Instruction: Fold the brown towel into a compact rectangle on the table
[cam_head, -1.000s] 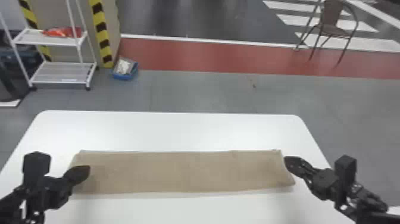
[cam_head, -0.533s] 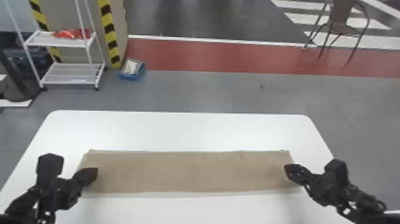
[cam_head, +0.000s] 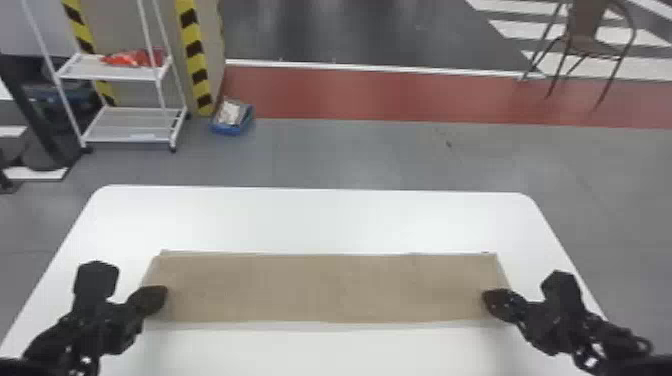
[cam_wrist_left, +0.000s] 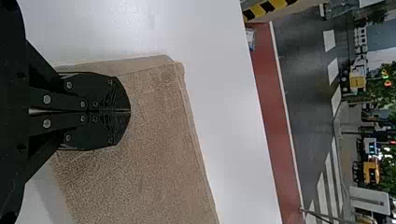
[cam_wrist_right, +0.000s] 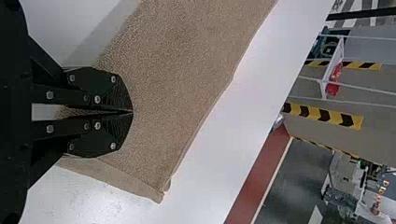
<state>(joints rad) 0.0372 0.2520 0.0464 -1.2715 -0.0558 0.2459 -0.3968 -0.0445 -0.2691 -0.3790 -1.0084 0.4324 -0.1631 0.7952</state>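
Note:
The brown towel (cam_head: 325, 287) lies flat on the white table as a long strip running left to right, layered, with a lower layer peeking out at both short ends. My left gripper (cam_head: 162, 296) is over its left end, my right gripper (cam_head: 487, 297) over its right end. In the left wrist view the left gripper (cam_wrist_left: 130, 112) is shut, tips above the towel (cam_wrist_left: 154, 149) near a short edge. The right wrist view has the right gripper (cam_wrist_right: 132, 112) with its tips together over the towel (cam_wrist_right: 187, 70); whether either tip presses on the cloth I cannot tell.
The white table (cam_head: 320, 217) extends beyond the towel's far edge and to both sides. Past it on the floor stand a white shelf rack (cam_head: 125, 125), a blue box (cam_head: 232, 120) and a brown chair (cam_head: 582, 42).
The head view has swung a little, so the towel and background sit farther right in it. My right gripper has come down over the towel's right end; the left stays over the left end.

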